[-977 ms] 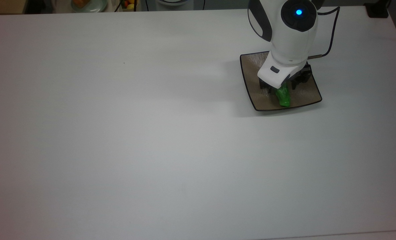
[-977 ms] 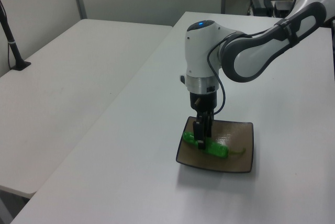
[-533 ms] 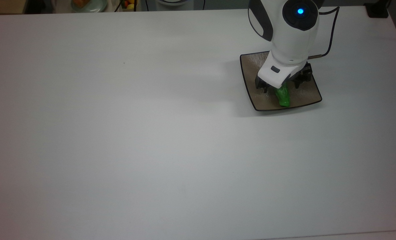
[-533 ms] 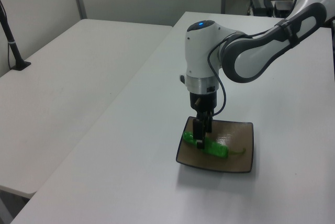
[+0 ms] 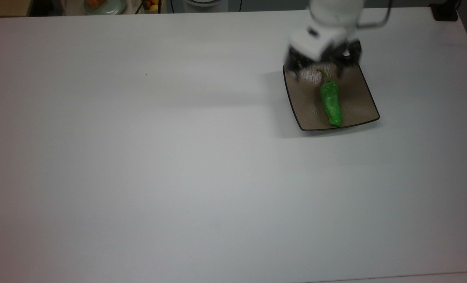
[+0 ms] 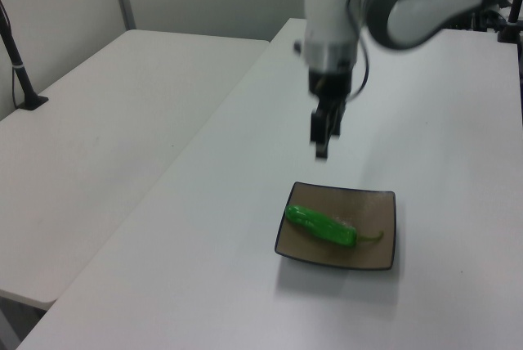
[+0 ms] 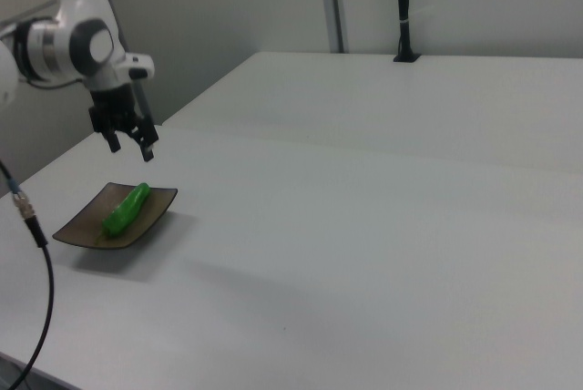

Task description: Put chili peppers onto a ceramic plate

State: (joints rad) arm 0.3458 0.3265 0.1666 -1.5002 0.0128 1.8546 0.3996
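Observation:
The green chili pepper lies lengthwise on the square brown ceramic plate, its thin stem pointing toward the top view's upper edge. My gripper hangs above the plate's far rim, lifted well off the pepper, open and holding nothing. The left view has the pepper resting across the plate, with my gripper high above the plate's back edge. In the right view the spread fingers of my gripper hover over the pepper and plate.
The plate sits near the white table's right end in the top view. A round pale dish stands beyond the far edge. A black cable trails from the arm. A second table adjoins, with a black post.
The gripper opened, let go of the pepper and rose up and back from the plate. The pepper stays lying on the plate.

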